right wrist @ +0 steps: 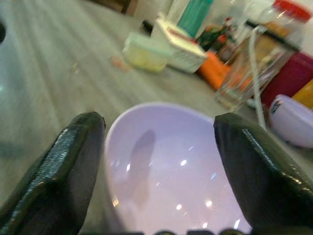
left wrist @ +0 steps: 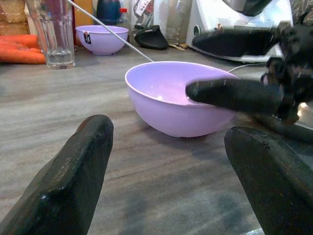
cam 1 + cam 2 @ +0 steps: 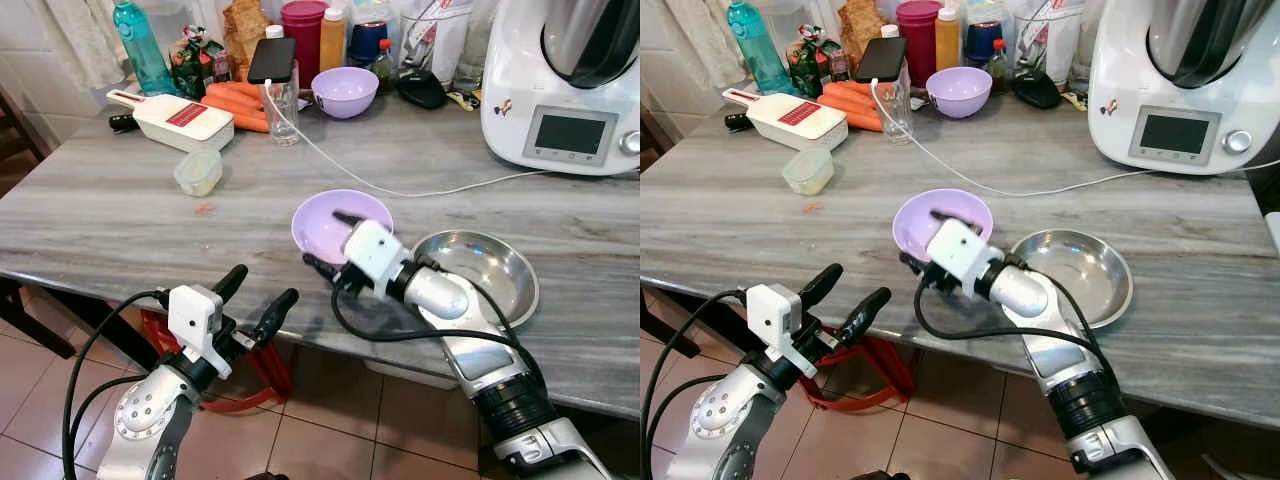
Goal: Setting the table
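Right end effector [image 3: 327, 243] sits at the near rim of the lilac bowl [image 3: 335, 218], fingers spread wide: one finger [image 3: 347, 217] reaches over the rim into the bowl, the other [image 3: 320, 268] is outside and below the near wall. Right wrist view shows the bowl's mouth between both pads, with a gap on each side, so it's straddling the rim, not clamped. Judgement: the right end effector is moving away from the bowl, early in table setting; next move calls for going to the steel dish, leaving the bowl on the bench. Just beside the end effector on its wrist side is the steel dish [image 3: 482, 268], touching or nearly touching the bowl; can't tell which. Left end effector [image 3: 254, 298] hovers off the front edge of the bench [image 3: 110, 215], fingers apart, empty, pointing at the same bowl. Further out past the bowl: white cable [image 3: 400, 190], drinking glass [image 3: 282, 108] with a phone [image 3: 272, 59] on top, second lilac bowl [image 3: 345, 91], carrots [image 3: 235, 104], slicer [image 3: 175, 118], small lidded tub [image 3: 198, 172], food processor [image 3: 565, 85]. Hard to read: the outer finger's contact with the bowl wall is hidden by the wrist housing; the food processor is cut off by the frame; the jars at the back are too cluttered to identify.
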